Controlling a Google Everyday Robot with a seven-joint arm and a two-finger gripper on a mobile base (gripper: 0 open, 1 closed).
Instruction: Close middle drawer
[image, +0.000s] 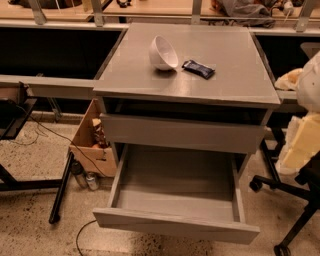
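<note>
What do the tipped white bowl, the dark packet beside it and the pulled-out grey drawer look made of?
The white bowl, tipped on its side: glossy, likely ceramic or hard plastic, going by its smooth sheen. The dark flat packet: plastic film wrapper, by its glints. The pulled-out grey middle drawer: matte painted or laminated board, possibly metal; flat uniform grey, no grain. The gripper is in view at the right edge.

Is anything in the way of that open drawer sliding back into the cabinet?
Nothing visible does. The middle drawer stands pulled out with a bare inside, and the opening behind it in the cabinet looks free. The gripper is in view at the right edge.
</note>
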